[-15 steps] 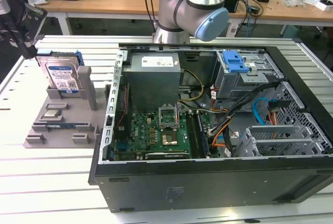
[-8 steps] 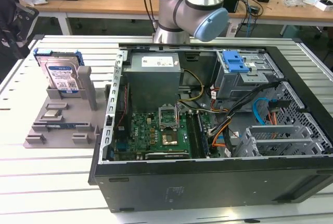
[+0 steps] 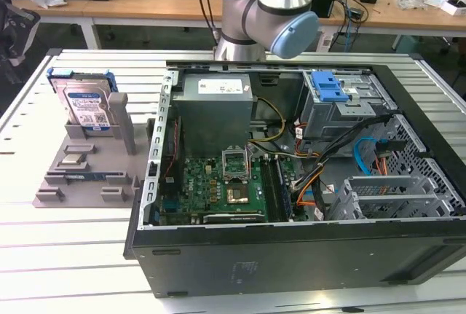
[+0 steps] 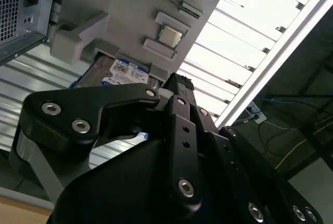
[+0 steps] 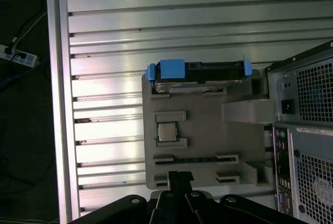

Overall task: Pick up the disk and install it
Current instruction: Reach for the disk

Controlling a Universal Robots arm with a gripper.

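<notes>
Disk [image 3: 87, 103]: is standing on edge in the upright slot of the grey fixture, label facing the tabletop's near edge in the exterior view. Its blue bracket is framing the top edge. In the first wrist view the disk [image 5: 200, 71] is showing that edge, and in the second wrist view the label [image 4: 122, 72] is showing.

Grey fixture [image 3: 87, 175]: is lying flat on the tabletop [image 3: 73, 256], between the tabletop's edge at the exterior view's left and the computer case. The disk is occupying the fixture's end toward the tabletop's far edge.

Gripper [image 5: 180, 175]: is hanging high above the fixture, well apart from the disk.

Fingers [image 5: 174, 182]: are clenched together with nothing between them.

Robot arm [image 3: 269, 8]: is rising from the tabletop's far edge, behind the computer case.

Processor chip [image 3: 75, 159]: is lying in a square pocket of the fixture, near the disk but not touching it.

Memory module [image 3: 81, 175]: is lying in a slot just beside the processor chip.

Computer case [image 3: 291, 256]: is lying on its side with the side panel off, so that the motherboard [image 3: 218, 183] and the power supply [image 3: 215, 103] are facing up.

Blue latch [image 3: 331, 87]: is sitting on the drive cage inside the case, toward the tabletop's far edge.
</notes>
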